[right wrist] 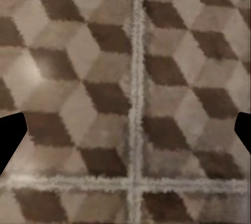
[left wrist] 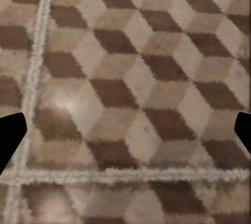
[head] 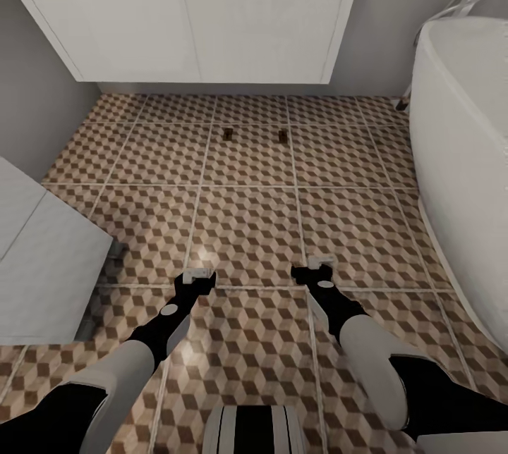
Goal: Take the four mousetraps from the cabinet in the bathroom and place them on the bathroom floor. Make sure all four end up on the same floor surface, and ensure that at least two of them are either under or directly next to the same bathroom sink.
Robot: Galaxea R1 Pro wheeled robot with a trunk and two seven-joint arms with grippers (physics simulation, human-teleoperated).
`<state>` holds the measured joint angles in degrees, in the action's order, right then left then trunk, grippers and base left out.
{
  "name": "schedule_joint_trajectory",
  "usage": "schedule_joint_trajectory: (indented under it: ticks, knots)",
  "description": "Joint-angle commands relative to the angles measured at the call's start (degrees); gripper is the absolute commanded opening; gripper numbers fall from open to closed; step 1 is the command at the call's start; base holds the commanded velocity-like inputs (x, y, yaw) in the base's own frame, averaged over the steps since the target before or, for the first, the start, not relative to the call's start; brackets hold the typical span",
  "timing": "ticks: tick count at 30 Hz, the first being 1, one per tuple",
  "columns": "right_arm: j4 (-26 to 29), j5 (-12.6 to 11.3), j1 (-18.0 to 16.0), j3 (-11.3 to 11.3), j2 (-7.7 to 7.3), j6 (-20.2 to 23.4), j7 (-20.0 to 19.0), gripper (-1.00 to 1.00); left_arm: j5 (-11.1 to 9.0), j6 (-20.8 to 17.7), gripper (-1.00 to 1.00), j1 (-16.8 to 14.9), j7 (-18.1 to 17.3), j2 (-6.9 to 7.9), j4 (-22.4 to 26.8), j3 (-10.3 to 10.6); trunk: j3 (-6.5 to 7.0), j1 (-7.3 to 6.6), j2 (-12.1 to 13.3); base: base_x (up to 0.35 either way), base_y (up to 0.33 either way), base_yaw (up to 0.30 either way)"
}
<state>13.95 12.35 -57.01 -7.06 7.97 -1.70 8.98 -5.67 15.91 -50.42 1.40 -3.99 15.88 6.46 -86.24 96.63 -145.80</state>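
Observation:
Two mousetraps [head: 228, 134] [head: 282, 136] lie flat on the cube-patterned bathroom floor [head: 247, 221], a short way in front of the wide white sink [head: 204, 24] at the back wall. Both are small and dark from here. My left gripper [head: 199, 274] and right gripper [head: 321, 261] hang low over the tiles, well short of the traps. In the left wrist view the left gripper [left wrist: 125, 135] is open, with tile pattern between its dark fingertips [left wrist: 10, 138]. The right gripper [right wrist: 125, 135] is open too, over a grout crossing. The cabinet is in view at the back wall.
A white oval bathtub [head: 466, 158] runs along the right side. A white boxy unit [head: 35, 256] juts in at the left. Grey walls close off the back.

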Motion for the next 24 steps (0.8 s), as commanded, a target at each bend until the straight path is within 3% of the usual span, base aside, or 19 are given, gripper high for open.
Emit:
schedule_joint_trajectory:
  ticks: [1, 24]
  knots:
    - [-0.06, 0.58, -0.03, -0.47, 0.06, -0.20, 0.07, 1.00, -0.62, 0.22, 1.00, -0.03, 0.16, 0.03, -0.15, 0.48, 0.20, -0.03, 0.00, 0.000, 0.000, 0.000]
    - [-1.72, 0.32, 0.04, -0.41, 0.09, -0.21, -0.02, 1.00, -0.81, 0.31, 1.00, -0.03, 0.20, 0.08, -0.64, 0.48, 5.29, -0.62, 0.31, 0.000, 0.000, 0.000]
